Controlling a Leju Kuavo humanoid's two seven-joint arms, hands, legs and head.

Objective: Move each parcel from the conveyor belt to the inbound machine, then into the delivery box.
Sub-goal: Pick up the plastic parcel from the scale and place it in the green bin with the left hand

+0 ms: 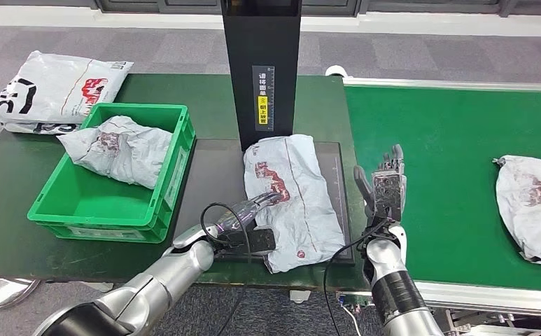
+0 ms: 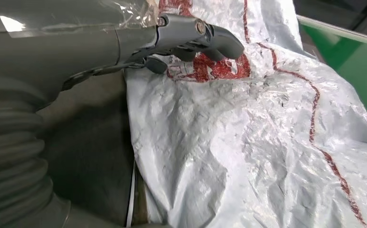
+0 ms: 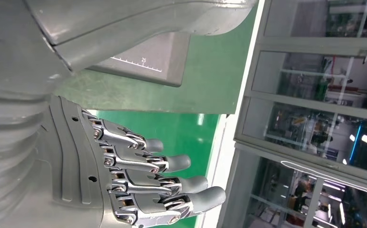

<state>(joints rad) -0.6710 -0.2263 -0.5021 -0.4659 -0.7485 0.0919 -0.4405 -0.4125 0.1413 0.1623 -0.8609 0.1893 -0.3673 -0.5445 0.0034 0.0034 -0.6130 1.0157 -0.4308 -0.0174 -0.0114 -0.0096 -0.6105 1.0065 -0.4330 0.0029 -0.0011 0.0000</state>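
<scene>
1. Left hand (image 1: pixel 243 215) lay against the near-left edge of the crumpled grey plastic parcel (image 1: pixel 292 199); whether its fingers actually gripped the film, I cannot tell.
2. Right hand (image 1: pixel 385 189), at the parcel's 3 o'clock, stood upright with fingers apart, holding nothing.
3. That parcel rested on the dark flat inbound machine platform (image 1: pixel 211 175).
4. Judged step: machine to box. Next, a firm hold, then a carry toward 9 o'clock into the green plastic delivery box (image 1: pixel 173 182).
5. Another grey parcel (image 1: pixel 533 203) waited on the green conveyor belt (image 1: pixel 449 140).
</scene>
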